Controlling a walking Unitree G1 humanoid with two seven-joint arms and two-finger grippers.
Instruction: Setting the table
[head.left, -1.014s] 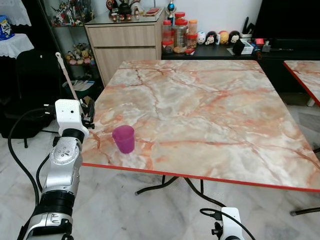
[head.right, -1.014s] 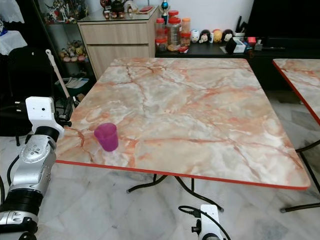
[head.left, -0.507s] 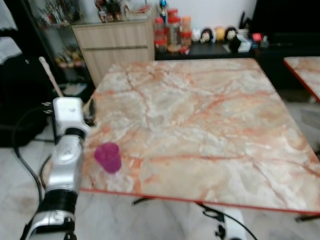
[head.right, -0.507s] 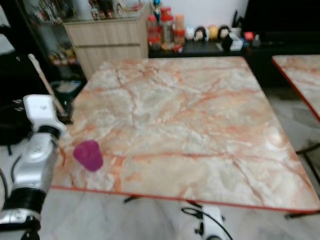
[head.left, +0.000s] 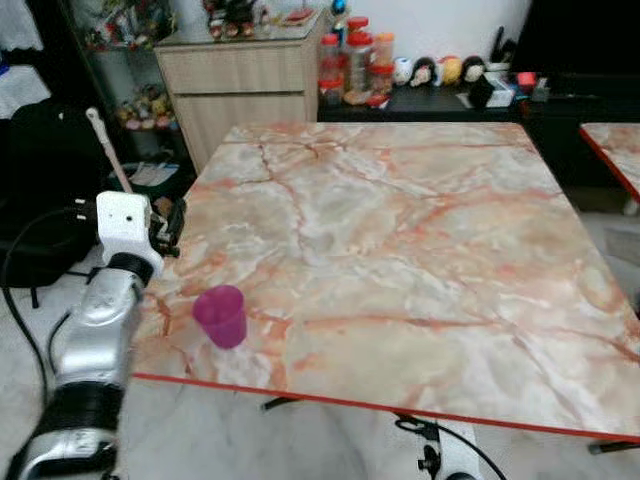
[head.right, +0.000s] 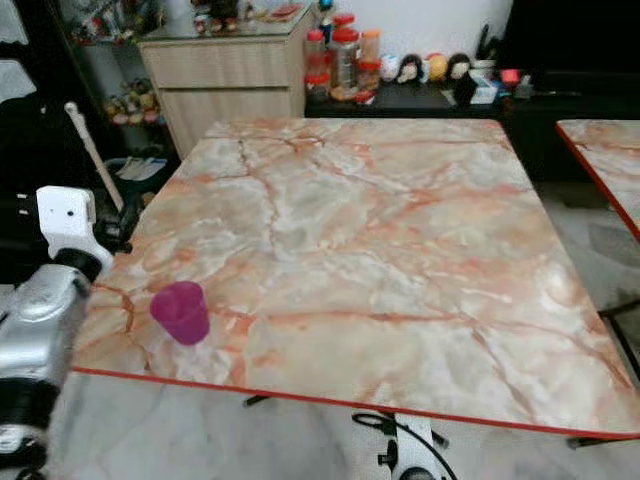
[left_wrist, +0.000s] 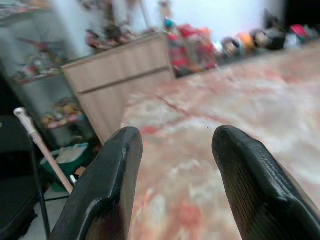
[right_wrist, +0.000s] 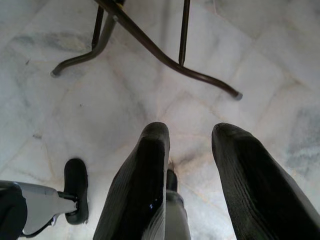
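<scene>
- A pink cup (head.left: 221, 316) stands upright on the marble surface (head.left: 400, 220), near its near-left corner and close to the red front edge.
- The left end effector (left_wrist: 172, 170) is raised at the surface's left edge, just left of and a little beyond the cup, apart from it. Its wrist camera looks across the marble towards the wooden cabinet (head.left: 240, 80) at the far side.
- That end effector is wide open, with nothing between its fingers (left_wrist: 107, 190).
- Compared with a second ago, the cup sits in the same spot relative to the corner and edge. The whole picture has shifted and gone slightly soft, so the camera has moved rather than the cup.
- The left arm has stayed beside the corner, empty and clear of the cup throughout.
- Judged from this, the cup is still to be picked up. The robot seems to be moving its left end effector in to grasp the cup.
- The right end effector (right_wrist: 190, 165) hangs low by the robot's side, aimed at the tiled floor (right_wrist: 75, 90) and the dark table legs (right_wrist: 165, 55). It is open and holds nothing.
- Jars (head.left: 358, 65) and small figurines (head.left: 440, 70) line the far shelf beyond the surface; the rest of the marble awaits other table items.
</scene>
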